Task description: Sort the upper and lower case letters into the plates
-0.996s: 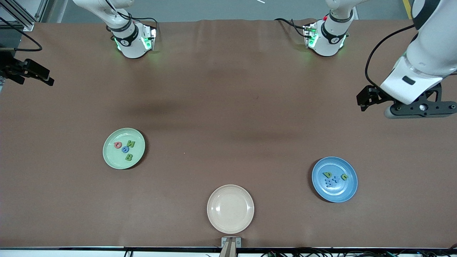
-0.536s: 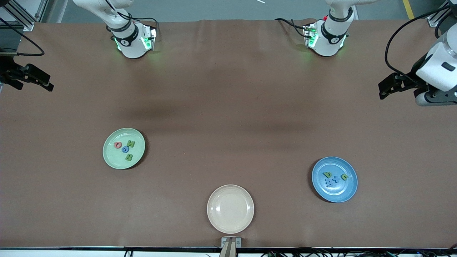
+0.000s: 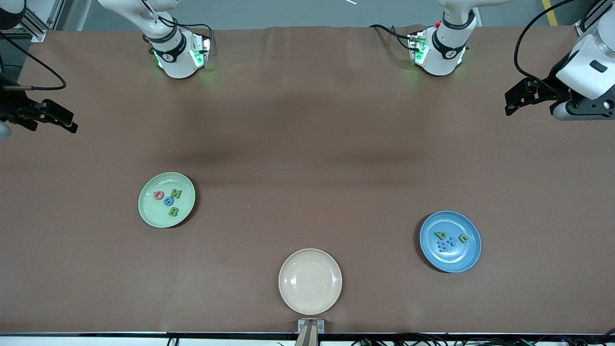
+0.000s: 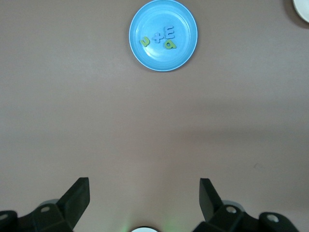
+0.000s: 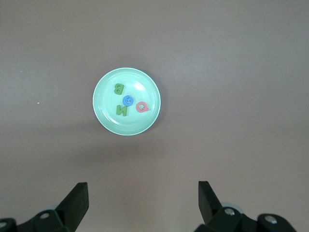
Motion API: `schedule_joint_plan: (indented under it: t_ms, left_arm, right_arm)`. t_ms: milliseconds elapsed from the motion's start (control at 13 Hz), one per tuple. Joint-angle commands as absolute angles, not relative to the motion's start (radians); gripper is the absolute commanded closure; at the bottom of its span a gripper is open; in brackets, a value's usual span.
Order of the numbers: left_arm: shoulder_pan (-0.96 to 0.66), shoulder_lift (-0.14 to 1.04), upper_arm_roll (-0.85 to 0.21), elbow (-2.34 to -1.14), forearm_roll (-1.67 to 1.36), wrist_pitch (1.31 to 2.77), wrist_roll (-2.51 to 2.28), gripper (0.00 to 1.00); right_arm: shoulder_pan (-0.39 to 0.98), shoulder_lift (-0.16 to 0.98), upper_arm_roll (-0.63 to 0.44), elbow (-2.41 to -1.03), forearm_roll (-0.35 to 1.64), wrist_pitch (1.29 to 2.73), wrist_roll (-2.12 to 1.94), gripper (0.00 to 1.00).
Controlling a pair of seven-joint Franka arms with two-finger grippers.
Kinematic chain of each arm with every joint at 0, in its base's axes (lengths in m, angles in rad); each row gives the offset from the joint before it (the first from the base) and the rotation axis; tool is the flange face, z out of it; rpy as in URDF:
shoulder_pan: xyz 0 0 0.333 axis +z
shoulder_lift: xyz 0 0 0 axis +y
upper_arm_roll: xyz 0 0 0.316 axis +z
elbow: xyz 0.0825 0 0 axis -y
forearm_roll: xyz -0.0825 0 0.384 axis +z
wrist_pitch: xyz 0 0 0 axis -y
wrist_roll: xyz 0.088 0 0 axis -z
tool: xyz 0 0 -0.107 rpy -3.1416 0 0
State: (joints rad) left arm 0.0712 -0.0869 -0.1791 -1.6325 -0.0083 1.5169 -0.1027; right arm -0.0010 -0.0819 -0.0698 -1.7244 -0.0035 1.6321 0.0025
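The pale green plate (image 3: pixel 151 214) holds the pink-red Q (image 3: pixel 157 195), blue G (image 3: pixel 168 201), green N (image 3: pixel 176 194) and green B (image 3: pixel 173 211). The blue plate (image 3: pixel 456 262) holds the green p (image 3: pixel 440 235), blue x (image 3: pixel 450 241), blue m (image 3: pixel 443 248) and green u (image 3: pixel 463 238). My left gripper (image 3: pixel 510 105) hangs open and empty over the table's edge at the left arm's end. Its wrist view (image 4: pixel 144 191) shows the blue plate (image 4: pixel 164 60). My right gripper (image 3: pixel 71 121) hangs open and empty over the right arm's end. Its wrist view (image 5: pixel 142 193) shows the green plate (image 5: pixel 140 79).
A cream-beige plate (image 3: pixel 310 281) with nothing in it lies near the table's front edge, between the two other plates. A small bracket (image 3: pixel 311 327) sits at that edge. The two arm bases (image 3: pixel 178 53) (image 3: pixel 439 50) stand along the table's back.
My left gripper has risen and pulled back toward the left arm's end of the table. My right gripper has shifted slightly. The plates and letters have not moved.
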Motion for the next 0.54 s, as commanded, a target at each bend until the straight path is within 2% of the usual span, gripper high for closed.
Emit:
schedule_joint_plan:
  t_ms: [0, 460]
  left_arm:
    - [0.064, -0.124, -0.169, -1.663, -0.029, 1.523, -0.130, 0.00]
    - [0.074, -0.091, -0.172, -1.594, -0.014, 1.516, -0.140, 0.00]
  right_arm:
    - [-0.011, -0.081, -0.061, -1.712, -0.008, 1.626, 0.000, 0.00]
    - [-0.009, -0.084, -0.063, -1.715, 0.018, 1.629, -0.003, 0.00]
